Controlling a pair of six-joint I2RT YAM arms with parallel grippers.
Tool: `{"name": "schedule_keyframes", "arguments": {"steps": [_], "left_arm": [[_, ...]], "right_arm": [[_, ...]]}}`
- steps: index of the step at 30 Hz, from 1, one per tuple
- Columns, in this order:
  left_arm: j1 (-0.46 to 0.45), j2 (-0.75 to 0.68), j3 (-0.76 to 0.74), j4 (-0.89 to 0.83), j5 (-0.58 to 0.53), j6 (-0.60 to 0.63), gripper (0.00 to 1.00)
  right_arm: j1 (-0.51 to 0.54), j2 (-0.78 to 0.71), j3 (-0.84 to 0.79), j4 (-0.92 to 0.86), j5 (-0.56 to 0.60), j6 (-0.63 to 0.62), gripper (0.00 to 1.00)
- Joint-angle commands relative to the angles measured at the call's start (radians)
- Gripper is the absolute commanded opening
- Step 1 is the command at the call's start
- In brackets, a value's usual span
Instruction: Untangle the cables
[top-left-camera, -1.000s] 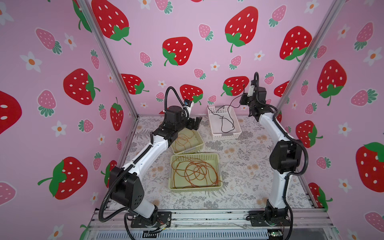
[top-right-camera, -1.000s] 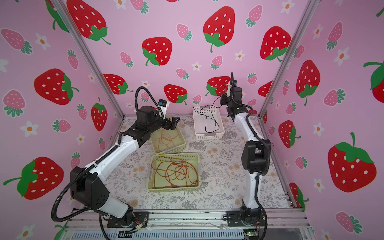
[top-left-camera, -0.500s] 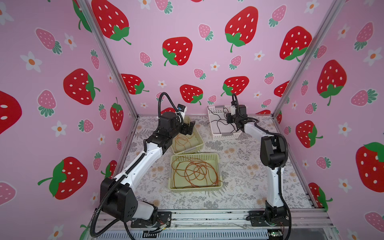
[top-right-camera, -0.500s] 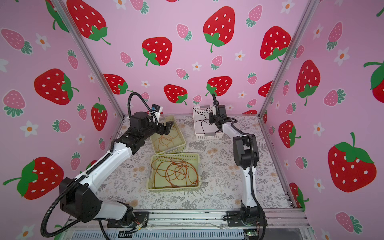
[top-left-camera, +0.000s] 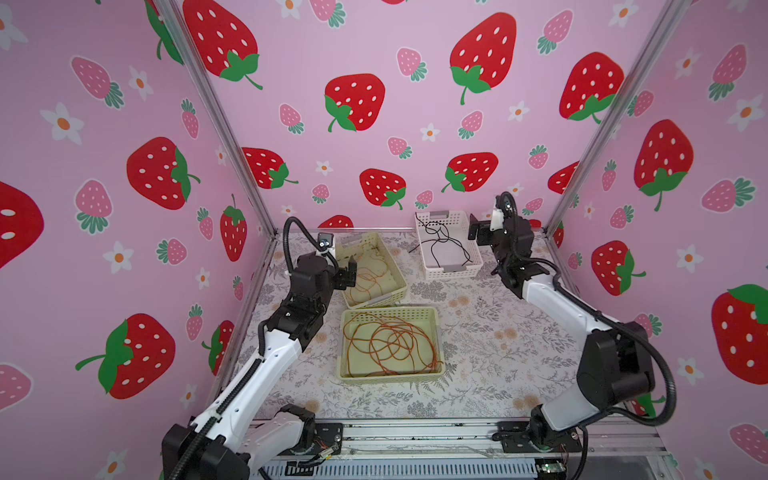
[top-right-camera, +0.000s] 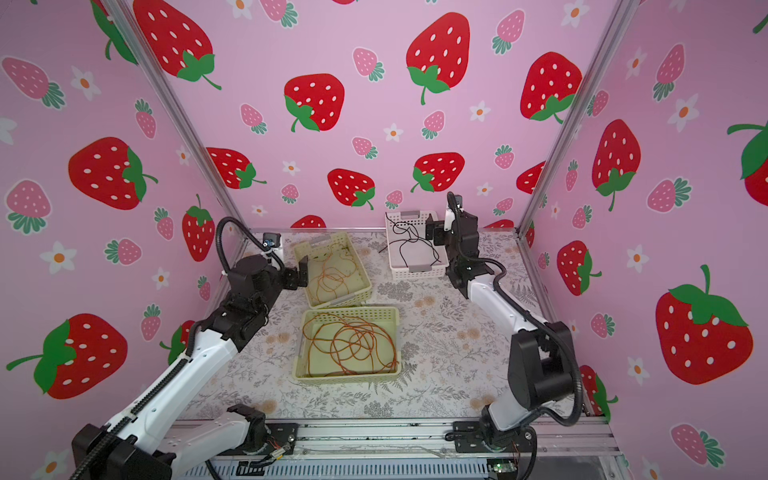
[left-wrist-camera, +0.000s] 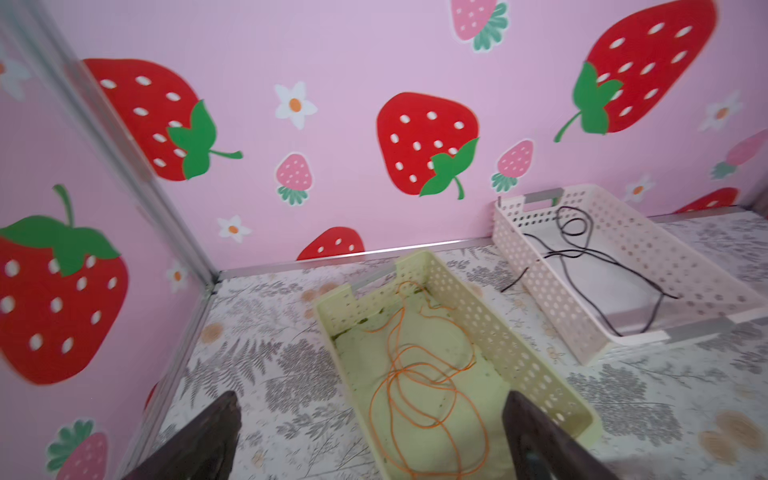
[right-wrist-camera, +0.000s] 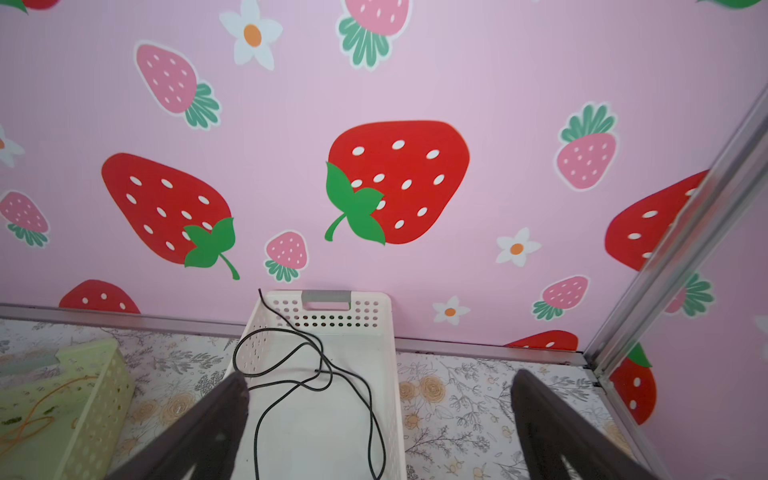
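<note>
A thin black cable (top-left-camera: 444, 244) lies looped in the white basket (top-left-camera: 454, 272) at the back, one end trailing over its wall onto the table. My right gripper (top-left-camera: 478, 235) hovers just right of that basket, open and empty; in the right wrist view its fingers (right-wrist-camera: 232, 399) spread over the black cable (right-wrist-camera: 316, 380). An orange cable (top-left-camera: 371, 278) rests in the far yellow-green basket (top-left-camera: 400, 286). My left gripper (top-left-camera: 351, 272) stands open at that basket's left edge, holding nothing. A tangle of orange and red cables (top-left-camera: 390, 345) fills the near yellow-green basket (top-left-camera: 390, 311).
The pink strawberry walls close in behind and at both sides, with metal corner posts (top-left-camera: 249, 195). The flowered table (top-left-camera: 498, 332) lies bare between the near basket and the right arm (top-left-camera: 557, 303).
My right gripper went down into the white basket, opened and let go of the black cable, then drew back to the right. The left arm pulled back a little from the far basket.
</note>
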Motion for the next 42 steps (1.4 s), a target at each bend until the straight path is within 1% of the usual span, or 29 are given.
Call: {"name": "schedule_keyframes", "arguments": {"steps": [1, 3, 4, 6, 7, 9, 11, 12, 14, 16, 17, 18, 19, 21, 22, 23, 25, 26, 28, 29, 30, 32, 34, 35, 36, 37, 38, 39, 42], "left_arm": [[0.079, -0.066, -0.130, 0.029, -0.116, -0.050, 0.99], [0.151, -0.078, -0.229, 0.095, -0.130, -0.077, 0.99], [0.185, -0.067, -0.271, 0.130, -0.159, -0.096, 0.99], [0.215, -0.013, -0.301, 0.140, -0.272, -0.124, 1.00], [0.216, 0.024, -0.302, 0.138, -0.346, -0.140, 0.99], [0.216, 0.094, -0.317, 0.194, -0.371, -0.121, 0.99], [0.217, 0.182, -0.364, 0.334, -0.394, -0.099, 0.99], [0.218, 0.230, -0.378, 0.390, -0.400, -0.092, 0.99], [0.217, 0.309, -0.383, 0.457, -0.361, -0.084, 0.99], [0.210, 0.374, -0.398, 0.588, -0.283, -0.040, 0.99], [0.206, 0.393, -0.396, 0.625, -0.250, -0.020, 0.99], [0.206, 0.418, -0.381, 0.640, -0.231, 0.015, 0.99], [0.209, 0.434, -0.352, 0.598, -0.236, 0.005, 0.99], [0.222, 0.425, -0.352, 0.581, -0.132, 0.028, 0.99], [0.230, 0.399, -0.379, 0.602, -0.053, 0.047, 0.99], [0.237, 0.366, -0.421, 0.638, 0.022, 0.061, 0.99], [0.261, 0.332, -0.463, 0.671, 0.101, 0.060, 0.99], [0.274, 0.329, -0.459, 0.663, 0.131, 0.057, 0.99], [0.282, 0.294, -0.469, 0.637, 0.225, 0.010, 0.99], [0.283, 0.280, -0.497, 0.683, 0.302, -0.021, 0.99], [0.278, 0.299, -0.511, 0.745, 0.325, -0.022, 0.99], [0.269, 0.413, -0.500, 0.842, 0.266, -0.023, 0.99], [0.268, 0.523, -0.472, 0.911, 0.263, -0.018, 1.00], [0.266, 0.526, -0.453, 0.880, 0.251, -0.025, 0.99], [0.276, 0.502, -0.431, 0.788, 0.253, -0.040, 0.99], [0.284, 0.520, -0.450, 0.859, 0.249, -0.053, 0.99], [0.288, 0.517, -0.450, 0.857, 0.247, -0.055, 0.99], [0.287, 0.506, -0.431, 0.799, 0.263, -0.045, 0.99], [0.285, 0.513, -0.418, 0.781, 0.271, -0.041, 0.99]], "right_arm": [[-0.012, -0.045, -0.127, 0.047, 0.114, -0.050, 0.99], [-0.027, -0.076, -0.232, 0.079, 0.208, -0.067, 0.99], [-0.033, -0.090, -0.296, 0.101, 0.261, -0.078, 0.99], [-0.051, -0.117, -0.393, 0.104, 0.310, -0.074, 0.99], [-0.066, -0.134, -0.437, 0.099, 0.310, -0.054, 0.99], [-0.112, -0.150, -0.532, 0.154, 0.279, -0.004, 0.99], [-0.163, -0.121, -0.610, 0.240, 0.259, 0.032, 0.99], [-0.176, -0.092, -0.643, 0.303, 0.262, 0.021, 0.99], [-0.179, -0.027, -0.717, 0.492, 0.249, -0.052, 0.99], [-0.186, 0.047, -0.784, 0.691, 0.142, -0.085, 0.99], [-0.186, 0.054, -0.776, 0.673, 0.140, -0.088, 0.99], [-0.200, 0.032, -0.757, 0.595, 0.105, -0.071, 0.99], [-0.219, 0.033, -0.791, 0.669, 0.022, -0.083, 0.99], [-0.260, 0.012, -0.880, 0.787, -0.113, -0.085, 0.99], [-0.269, 0.060, -0.949, 0.986, -0.178, -0.096, 0.99], [-0.266, 0.066, -0.975, 1.035, -0.190, -0.103, 0.99], [-0.270, 0.024, -0.922, 0.858, -0.255, -0.130, 0.99], [-0.272, 0.054, -0.921, 0.914, -0.231, -0.112, 0.99], [-0.266, 0.035, -0.893, 0.821, -0.102, -0.070, 0.99], [-0.268, 0.048, -0.880, 0.820, -0.095, -0.063, 0.99], [-0.270, 0.050, -0.891, 0.848, -0.098, -0.062, 0.99], [-0.271, 0.043, -0.881, 0.814, -0.103, -0.064, 0.99], [-0.270, 0.046, -0.885, 0.827, -0.106, -0.066, 0.99], [-0.271, 0.046, -0.884, 0.823, -0.107, -0.066, 0.99], [-0.271, 0.044, -0.884, 0.821, -0.107, -0.067, 0.99], [-0.271, 0.046, -0.884, 0.823, -0.108, -0.067, 0.99], [-0.270, 0.046, -0.883, 0.822, -0.108, -0.067, 0.99], [-0.271, 0.046, -0.883, 0.821, -0.108, -0.067, 0.99], [-0.265, 0.052, -0.878, 0.818, -0.111, -0.073, 0.99]]}}
